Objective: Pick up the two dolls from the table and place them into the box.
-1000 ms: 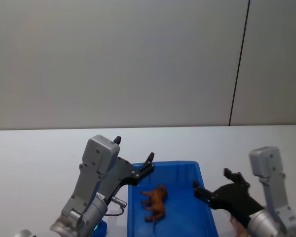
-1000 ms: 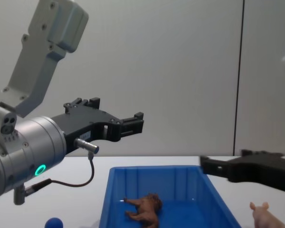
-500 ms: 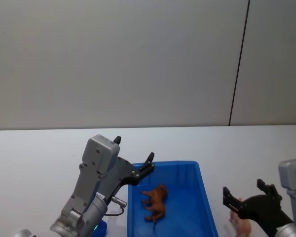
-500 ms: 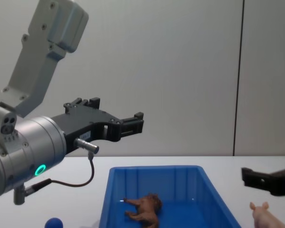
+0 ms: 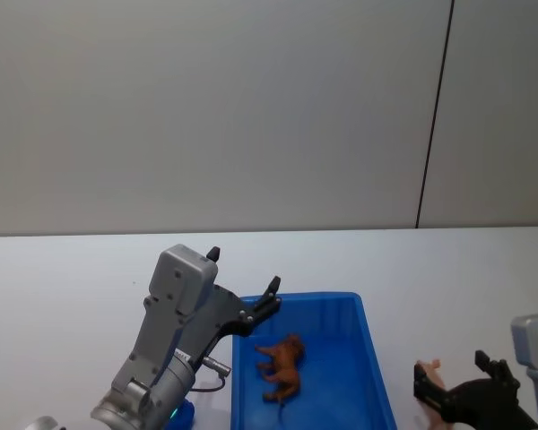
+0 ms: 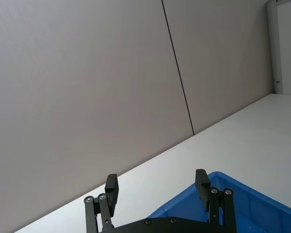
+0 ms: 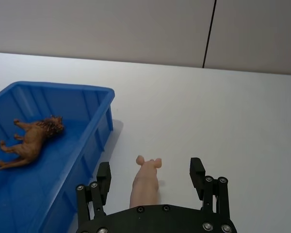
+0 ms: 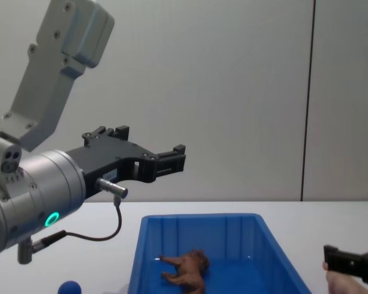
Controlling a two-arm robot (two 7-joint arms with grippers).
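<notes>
R hand, spread wide, is poised at the pig lying on the desk just beside the box (lion already inside), so I'd lower w/ one finger each side of its body & close gently before lifting; L hand, also spread, hovers by the box's far-left rim.

white table, plain and flat. directly on it: a bright blue plastic box at the near middle; a pink pig figure just right of the box, apart from its wall, head toward the far side; a blue rounded toy left of the box, only partly seen.
</notes>
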